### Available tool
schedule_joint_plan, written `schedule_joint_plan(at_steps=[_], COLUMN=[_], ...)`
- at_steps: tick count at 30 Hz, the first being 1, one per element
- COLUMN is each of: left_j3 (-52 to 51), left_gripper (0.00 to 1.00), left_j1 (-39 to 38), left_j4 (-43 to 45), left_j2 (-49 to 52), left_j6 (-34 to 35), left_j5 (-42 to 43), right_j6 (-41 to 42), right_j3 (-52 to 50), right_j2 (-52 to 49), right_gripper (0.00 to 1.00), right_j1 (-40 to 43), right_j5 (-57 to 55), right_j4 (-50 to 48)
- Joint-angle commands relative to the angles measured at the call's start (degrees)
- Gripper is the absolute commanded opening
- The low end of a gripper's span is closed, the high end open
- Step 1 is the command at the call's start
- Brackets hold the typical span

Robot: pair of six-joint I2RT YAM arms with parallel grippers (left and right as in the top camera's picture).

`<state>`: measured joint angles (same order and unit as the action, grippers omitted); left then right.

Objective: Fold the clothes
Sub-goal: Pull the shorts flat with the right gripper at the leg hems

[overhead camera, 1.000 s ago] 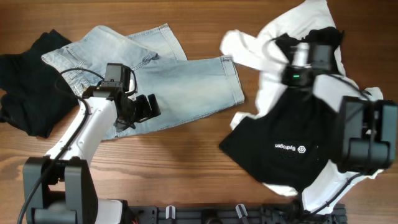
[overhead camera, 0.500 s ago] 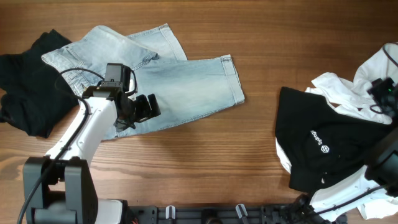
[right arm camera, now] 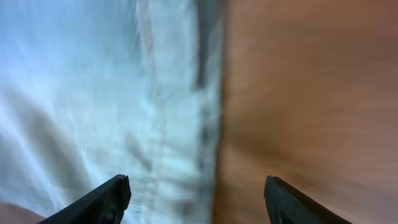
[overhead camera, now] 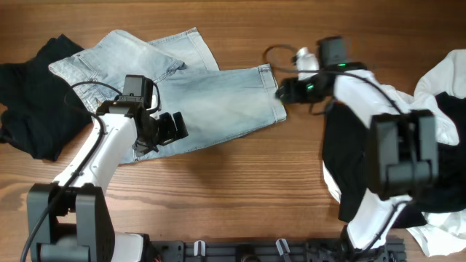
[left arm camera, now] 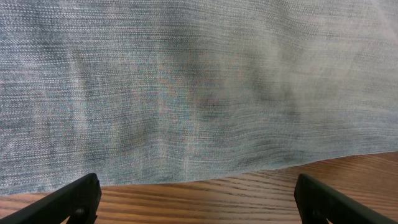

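A wooden table (overhead camera: 240, 182) carries pale blue jeans (overhead camera: 218, 102), spread mostly flat between a black garment (overhead camera: 29, 94) and a black-and-white heap (overhead camera: 429, 94). The left end effector (overhead camera: 175, 125) hovers over the jeans' near edge, fingers wide apart. The right end effector (overhead camera: 280, 92) reaches the jeans' hem, likewise spread wide.

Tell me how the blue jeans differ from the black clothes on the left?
The jeans are pale blue; the black clothes are dark. The jeans lie spread out flat; the black clothes are bunched up. The left gripper is over the jeans, not the black clothes. Both lie on the table.
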<state>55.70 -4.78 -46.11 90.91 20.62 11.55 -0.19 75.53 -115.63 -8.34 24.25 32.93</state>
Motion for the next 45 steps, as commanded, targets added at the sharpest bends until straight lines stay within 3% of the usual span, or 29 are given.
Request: schedule_joint_plan(at_steps=[1,3,6,9,12,17,18,19,24,27,40,45], left_j3=[-0.4,-0.4,-0.4,-0.4,-0.4,-0.4,-0.4,-0.4,-0.4,-0.4,-0.4,-0.4], left_gripper=[1.00,1.00,1.00,1.00,1.00,1.00,1.00,1.00,1.00,1.00,1.00,1.00], left_j1=[-0.3,-0.3,-0.3,-0.3,-0.3,-0.3,-0.3,-0.3,-0.3,-0.3,-0.3,-0.3], left_j4=[0.0,0.0,0.2,0.2,0.4,1.6,1.7,1.7,2.4,2.6,2.6,2.6], left_j2=[0.6,0.6,0.6,0.6,0.6,0.6,0.6,0.6,0.6,0.6,0.6,0.6], left_j6=[-0.5,-0.5,-0.5,-0.5,-0.5,-0.5,-0.5,-0.5,-0.5,-0.5,-0.5,-0.5], left_j5=[-0.8,-0.8,-0.8,-1.2,-1.2,-1.2,-1.2,-1.2,-1.2,-1.2,-1.2,-1.2], right_j6=[3.1,4.9,4.9,16.0,15.0,15.2,15.3,15.4,7.5,7.4,15.8,18.7], right_j3=[0.5,0.5,0.5,0.5,0.5,1.5,2.3,3.1,6.1,6.1,6.1,6.1], right_j2=[-3.5,-4.1,-4.1,-4.0,-4.0,-1.9,-0.5,0.7,5.6,4.2,-9.9,-13.4], right_gripper=[0.66,0.08,0.04,0.04,0.04,0.25,0.50,1.00,0.99,0.91,0.90,0.72], right_j1=[-3.7,-5.0,-5.6,-5.5,-5.8,-5.0,-4.7,-4.3,-3.7,-4.7,-13.0,-15.2], right_j5=[-3.5,-4.2,-5.4,-21.7,-22.9,-22.9,-22.9,-23.0,-7.3,-1.3,-0.3,-0.2], right_j4=[2.3,6.9,16.4,31.9,38.0,33.5,32.2,31.1,10.5,0.2,-13.7,-16.0])
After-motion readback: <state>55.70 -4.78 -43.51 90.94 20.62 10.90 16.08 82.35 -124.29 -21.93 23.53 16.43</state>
